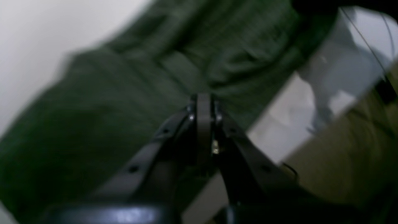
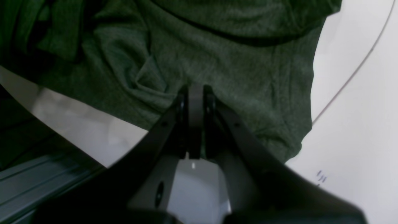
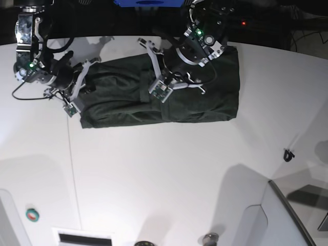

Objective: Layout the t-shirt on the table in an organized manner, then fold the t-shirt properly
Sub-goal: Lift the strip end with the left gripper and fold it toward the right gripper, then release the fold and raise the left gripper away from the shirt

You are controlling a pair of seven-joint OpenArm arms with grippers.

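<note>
Dark green t-shirt (image 3: 169, 92) lies on the white table (image 3: 164, 169) at roughly 12 o'clock in the base view — a wide band, already doubled over, wrinkled through the middle; its bottom edge runs fairly straight from 9 to 3 o'clock.

Left gripper (image 1: 203, 99) — jaws pressed together, tip held above the t-shirt (image 1: 130, 102) near its middle fold; the left wrist view is blurred, so I cannot tell whether fabric is actually caught between the jaws; in the base view the left gripper (image 3: 154, 59) sits over the cloth's upper centre.

Right gripper (image 2: 196, 90) — jaws pressed together, pinching a bunched crease of the t-shirt (image 2: 236, 65); folds radiate from the tip; in the base view the right gripper (image 3: 82, 77) sits at the shirt's 9 o'clock end.

Thin dark seam line (image 2: 351, 77) crosses the table (image 2: 357, 140) at 3 o'clock of the cloth in the right wrist view.
</note>
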